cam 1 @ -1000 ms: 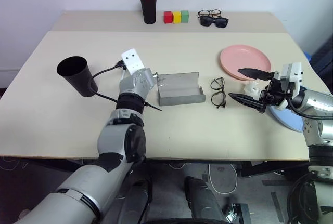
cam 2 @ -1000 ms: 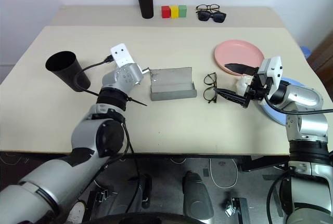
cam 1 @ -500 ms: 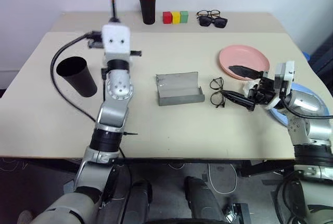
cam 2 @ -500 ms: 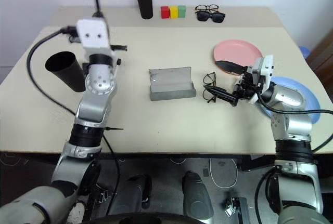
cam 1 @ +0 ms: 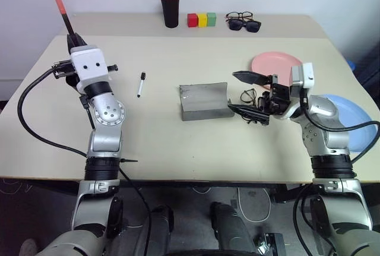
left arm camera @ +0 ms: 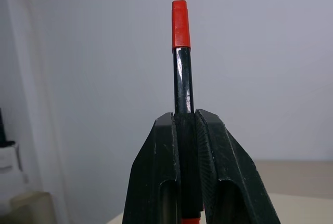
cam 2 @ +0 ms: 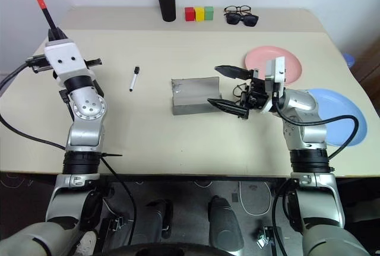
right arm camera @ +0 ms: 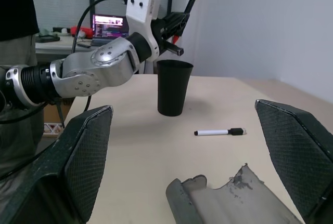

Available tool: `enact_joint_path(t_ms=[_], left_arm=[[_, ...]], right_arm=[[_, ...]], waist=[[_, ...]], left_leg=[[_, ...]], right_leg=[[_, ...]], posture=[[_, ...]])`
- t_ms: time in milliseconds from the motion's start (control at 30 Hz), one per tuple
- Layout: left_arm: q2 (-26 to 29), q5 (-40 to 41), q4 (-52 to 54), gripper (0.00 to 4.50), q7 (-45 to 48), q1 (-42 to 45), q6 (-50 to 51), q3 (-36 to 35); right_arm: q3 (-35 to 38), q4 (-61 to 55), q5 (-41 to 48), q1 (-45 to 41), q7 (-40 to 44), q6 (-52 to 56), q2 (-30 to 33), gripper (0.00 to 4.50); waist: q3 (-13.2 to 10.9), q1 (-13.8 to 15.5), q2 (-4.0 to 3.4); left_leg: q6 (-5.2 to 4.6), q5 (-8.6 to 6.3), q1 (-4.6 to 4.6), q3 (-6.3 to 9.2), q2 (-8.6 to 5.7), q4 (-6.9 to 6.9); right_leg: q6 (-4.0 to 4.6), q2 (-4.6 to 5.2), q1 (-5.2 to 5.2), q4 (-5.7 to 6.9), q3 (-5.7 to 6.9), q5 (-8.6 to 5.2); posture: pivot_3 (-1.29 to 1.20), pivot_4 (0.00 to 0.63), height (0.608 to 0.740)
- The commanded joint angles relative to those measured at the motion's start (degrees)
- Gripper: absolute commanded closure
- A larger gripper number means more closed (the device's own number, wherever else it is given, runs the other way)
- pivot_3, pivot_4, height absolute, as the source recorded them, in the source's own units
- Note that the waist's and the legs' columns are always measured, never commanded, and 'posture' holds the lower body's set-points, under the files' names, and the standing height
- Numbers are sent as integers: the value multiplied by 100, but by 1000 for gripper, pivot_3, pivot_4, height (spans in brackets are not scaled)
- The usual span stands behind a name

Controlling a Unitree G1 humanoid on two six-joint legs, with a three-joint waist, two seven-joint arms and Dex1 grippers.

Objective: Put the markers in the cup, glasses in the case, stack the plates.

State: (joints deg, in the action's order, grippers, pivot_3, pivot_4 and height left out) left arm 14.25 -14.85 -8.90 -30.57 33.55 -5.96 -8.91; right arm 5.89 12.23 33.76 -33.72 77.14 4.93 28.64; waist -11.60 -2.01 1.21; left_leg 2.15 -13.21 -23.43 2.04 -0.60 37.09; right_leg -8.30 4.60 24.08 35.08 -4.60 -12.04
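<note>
My left gripper point(left arm camera: 186, 125) is shut on a slim red marker point(left arm camera: 182, 78) and holds it raised, pointing up, at the table's far left point(cam 1: 71, 37). A white marker with a black cap point(cam 1: 141, 84) lies on the table between that arm and the open grey case point(cam 1: 205, 101). The black cup point(right arm camera: 174, 94) stands upright below the raised left gripper. My right gripper point(cam 1: 245, 94) is open, its fingers held well above the wire-framed glasses point(cam 1: 250, 97) just right of the case. The pink plate point(cam 1: 276, 63) and the blue plate point(cam 1: 351, 124) lie apart at the right.
On the back table stand a black pen pot with thick markers point(cam 1: 170, 6), three coloured blocks point(cam 1: 201, 19), and sunglasses beside another pair of glasses point(cam 1: 243, 23). A person point(right arm camera: 21, 5) stands past the table's left side, near a laptop point(right arm camera: 109, 26).
My left arm swung up and to the left with the red marker, uncovering the white marker on the table. My right gripper, still open, moved left over the glasses towards the case.
</note>
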Motion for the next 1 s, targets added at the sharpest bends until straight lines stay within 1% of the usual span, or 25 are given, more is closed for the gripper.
enact_joint_path(t_ms=[33,533,667,967,1000], left_arm=[[132,-107,-6,4474,-109,-56,-229,-191],[502,-278,-1552,4474,-440,432,-983,-177],[491,-221,-1645,4474,-467,460,-1053,-188],[483,-218,-1569,4474,-454,189,-1181,-189],[478,-226,-1544,4050,-442,138,-1157,-186]], right_arm=[[59,-17,9,-154,36,-102,-10,0],[114,-240,-1,25,-113,-28,11,0],[156,-334,15,93,-163,26,77,0],[225,-302,32,93,-187,56,187,0],[230,-275,29,78,-183,50,196,0]], waist=[[0,-17,0],[0,-35,0],[0,-33,0],[1,-35,1],[1,-35,1]], left_leg=[[0,0,0,0,0,0],[0,0,1,1,0,0],[0,0,1,2,0,-2],[0,0,1,1,0,-1],[0,0,1,1,0,-2]], right_leg=[[0,0,0,1,0,0],[0,0,1,4,2,0],[0,0,1,4,3,0],[0,1,1,4,3,1],[0,1,1,4,3,1]], posture=[[0,150,740],[0,150,740],[0,150,740],[0,150,740],[0,150,740]])
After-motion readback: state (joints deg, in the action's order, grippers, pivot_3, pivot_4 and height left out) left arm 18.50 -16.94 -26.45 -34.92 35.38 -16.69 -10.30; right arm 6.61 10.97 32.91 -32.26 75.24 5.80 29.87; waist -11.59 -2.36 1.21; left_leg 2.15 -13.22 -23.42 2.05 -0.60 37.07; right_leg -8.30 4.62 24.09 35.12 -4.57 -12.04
